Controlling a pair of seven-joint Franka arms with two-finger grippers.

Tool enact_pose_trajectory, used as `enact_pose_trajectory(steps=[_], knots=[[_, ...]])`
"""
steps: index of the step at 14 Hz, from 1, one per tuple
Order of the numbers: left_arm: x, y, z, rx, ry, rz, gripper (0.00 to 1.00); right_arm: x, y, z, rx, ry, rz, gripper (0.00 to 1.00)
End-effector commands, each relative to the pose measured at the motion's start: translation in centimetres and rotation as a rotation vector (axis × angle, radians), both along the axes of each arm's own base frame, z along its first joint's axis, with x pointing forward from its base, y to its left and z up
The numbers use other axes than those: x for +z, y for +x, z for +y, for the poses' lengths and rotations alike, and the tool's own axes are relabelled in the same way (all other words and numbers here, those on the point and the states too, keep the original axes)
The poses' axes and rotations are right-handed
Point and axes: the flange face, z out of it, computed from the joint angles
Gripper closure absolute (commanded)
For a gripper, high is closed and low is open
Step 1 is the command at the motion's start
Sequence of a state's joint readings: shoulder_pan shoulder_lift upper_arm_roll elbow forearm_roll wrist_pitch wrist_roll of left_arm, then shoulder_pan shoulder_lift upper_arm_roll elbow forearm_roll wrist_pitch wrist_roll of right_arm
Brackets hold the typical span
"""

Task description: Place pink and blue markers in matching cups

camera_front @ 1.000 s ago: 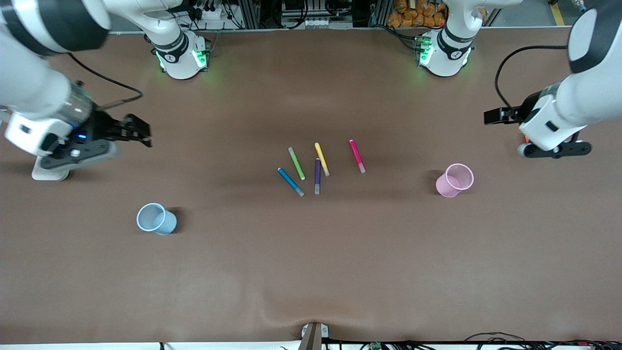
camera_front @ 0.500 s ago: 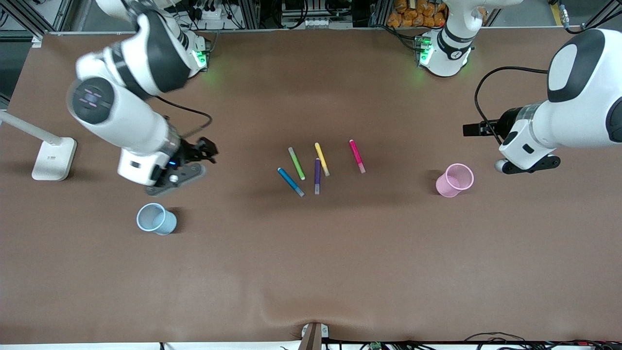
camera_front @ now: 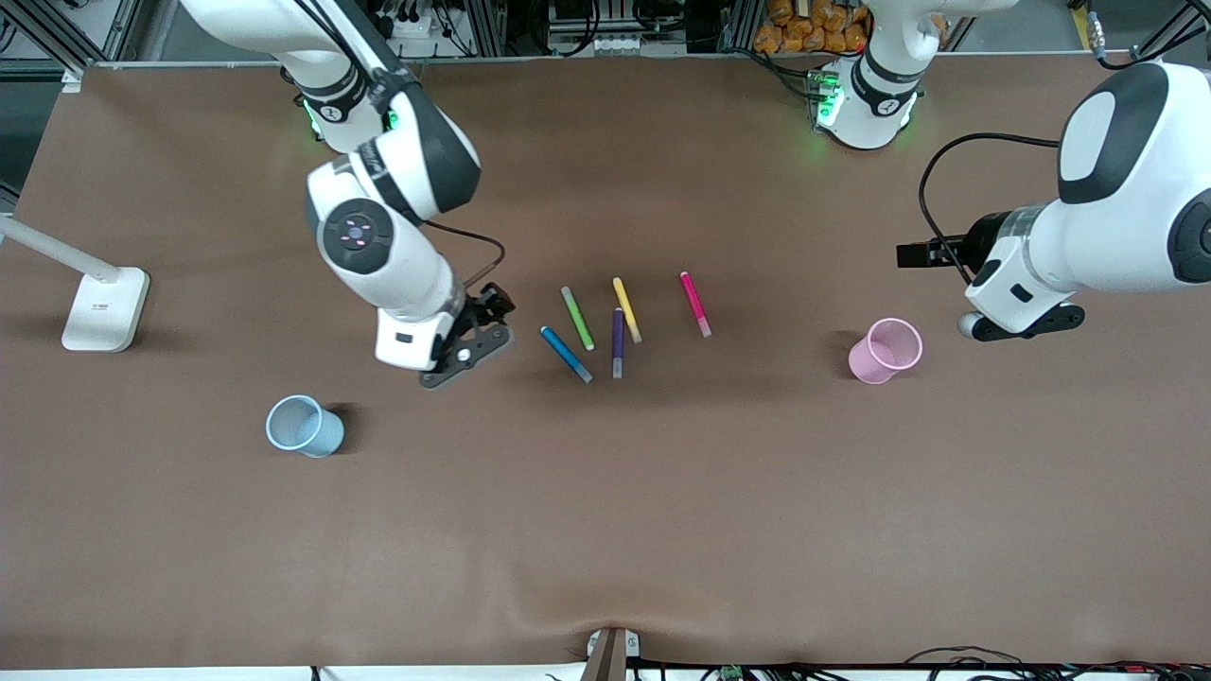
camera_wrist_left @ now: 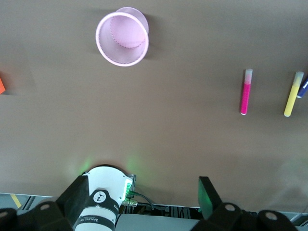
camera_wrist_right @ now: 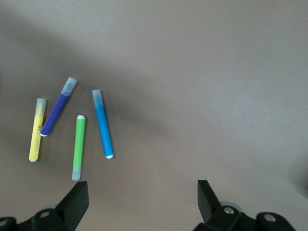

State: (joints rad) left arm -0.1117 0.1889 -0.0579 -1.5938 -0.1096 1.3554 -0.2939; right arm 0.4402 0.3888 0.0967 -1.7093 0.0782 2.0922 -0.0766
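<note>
The brown worktop carries five slim felt-tip markers—blue, green, purple, yellow, pink—a pale blue mesh cup, a light pink mesh cup and a white lamp base.

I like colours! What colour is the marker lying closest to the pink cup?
Pink marker, with a paler cap; clearest in the left wrist view.

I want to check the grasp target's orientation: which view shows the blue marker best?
The right wrist view: the blue marker lies whole and large there, grey cap plain, beside the green marker. The front view shows it whole but small. The left wrist view shows no blue marker.
</note>
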Motion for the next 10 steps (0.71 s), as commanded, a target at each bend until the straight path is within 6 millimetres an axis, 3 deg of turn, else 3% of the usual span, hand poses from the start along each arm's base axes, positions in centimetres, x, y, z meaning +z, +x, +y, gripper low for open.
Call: enact_pose_trajectory(steps=[1, 4, 6, 8, 10], knots=[[0.2, 0.9, -1.2, 0.013, -0.018, 0.009, 0.0, -2.9, -0.7, 3.0, 0.007, 0.017, -0.018, 0.0], [-1.8, 1.5, -1.7, 0.093, 0.009, 0.051, 0.0, -7.8, -1.5, 6.0, 0.027, 0.025, -0.043, 0.0], [-3.5, 1.6, -3.0, 0.077, 0.005, 0.082, 0.0, -10.8, -1.9, 7.6, 0.019, 0.038, -0.063, 0.0], [-5.2, 1.9, -3.7, 0.071, 0.004, 0.113, 0.0, -13.1, -2.2, 8.1, 0.045, 0.006, -0.08, 0.0], [-7.0, 2.1, -4.5, 0.061, 0.012, 0.139, 0.0, -14.1, -2.1, 8.2, 0.058, -0.006, -0.086, 0.0]])
